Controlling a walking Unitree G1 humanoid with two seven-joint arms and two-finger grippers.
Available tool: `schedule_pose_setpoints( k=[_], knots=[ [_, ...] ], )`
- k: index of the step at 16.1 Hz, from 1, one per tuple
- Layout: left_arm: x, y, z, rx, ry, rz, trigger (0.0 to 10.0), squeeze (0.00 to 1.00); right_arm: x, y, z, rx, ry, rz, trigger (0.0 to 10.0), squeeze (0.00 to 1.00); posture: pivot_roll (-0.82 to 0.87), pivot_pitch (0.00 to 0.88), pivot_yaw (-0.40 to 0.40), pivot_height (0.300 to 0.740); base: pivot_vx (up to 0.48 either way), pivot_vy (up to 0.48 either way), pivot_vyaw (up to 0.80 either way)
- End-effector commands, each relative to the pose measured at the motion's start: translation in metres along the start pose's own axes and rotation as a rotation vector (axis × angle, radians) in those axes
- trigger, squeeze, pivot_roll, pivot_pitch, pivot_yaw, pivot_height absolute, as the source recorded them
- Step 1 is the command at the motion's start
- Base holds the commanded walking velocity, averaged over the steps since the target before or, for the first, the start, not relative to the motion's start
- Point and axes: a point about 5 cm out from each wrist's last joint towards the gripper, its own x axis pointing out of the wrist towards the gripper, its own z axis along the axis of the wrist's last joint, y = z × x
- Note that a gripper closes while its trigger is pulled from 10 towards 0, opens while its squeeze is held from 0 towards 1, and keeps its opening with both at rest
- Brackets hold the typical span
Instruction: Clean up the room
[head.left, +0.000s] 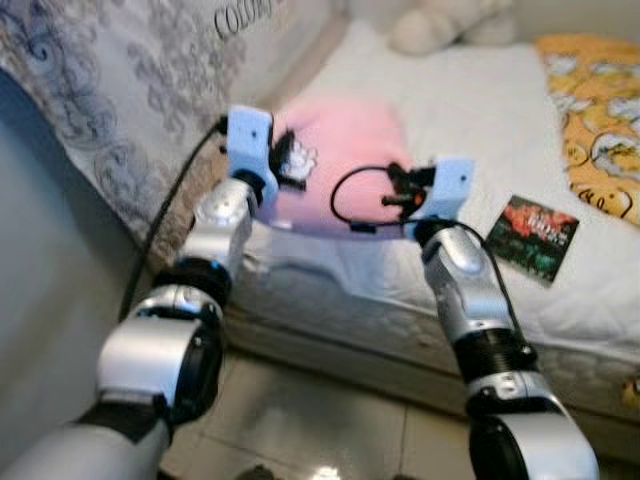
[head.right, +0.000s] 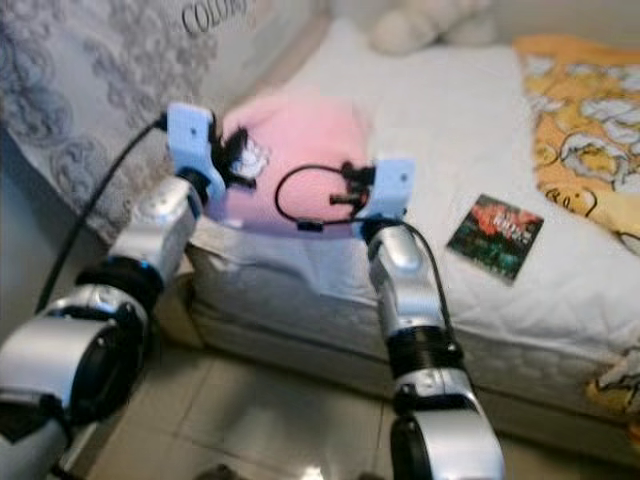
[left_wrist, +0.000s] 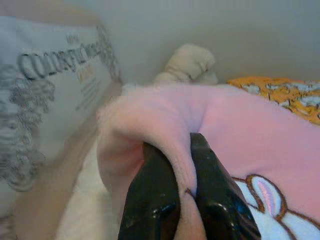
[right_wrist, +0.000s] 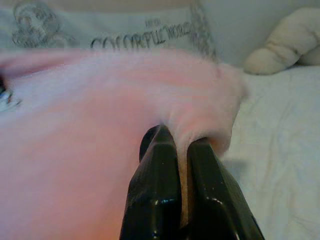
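Left wrist view shows your left gripper (left_wrist: 186, 187) pinched tight on a corner of the pink pillow (left_wrist: 260, 135), and your right gripper (right_wrist: 182, 175) is likewise clamped on its opposite edge. You hold the pillow stretched between both arms above the near corner of the bed (head.left: 470, 110), beside the grey patterned headboard (head.left: 120, 90). Judging by that, you are carrying it to place it on the bed: keep both pinches firm, move the arms together so the pillow stays taut and level, and steer clear of the dark booklet (head.left: 534, 236) lying on the sheet. The pillow is soft, fluffy fleece, with a white cartoon rabbit stitched near your left grip
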Motion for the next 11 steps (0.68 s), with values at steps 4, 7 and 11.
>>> schedule_pose_setpoints(
  k=[4, 7, 11],
  knots=[
    [0.002, 0.008, 0.014, 0.019, -0.055, 0.039, 10.0, 0.00, 0.002, -0.003, 0.007, -0.008, -0.023, -0.011, 0.0, 0.00, 0.01, 0.000, 0.034, 0.740, 0.214, 0.290, -0.32],
    [0.003, 0.001, 0.013, 0.014, -0.064, 0.033, 10.0, 0.00, 0.001, -0.004, 0.007, -0.009, -0.027, -0.018, 0.0, 0.00, 0.01, 0.000, 0.035, 0.740, 0.000, 0.000, 0.00],
    [0.003, -0.004, 0.010, -0.008, -0.071, 0.035, 10.0, 0.00, 0.001, -0.004, 0.007, -0.009, -0.028, -0.017, 0.0, 0.00, 0.01, 0.000, 0.033, 0.740, 0.356, 0.000, 0.00]
  ],
)
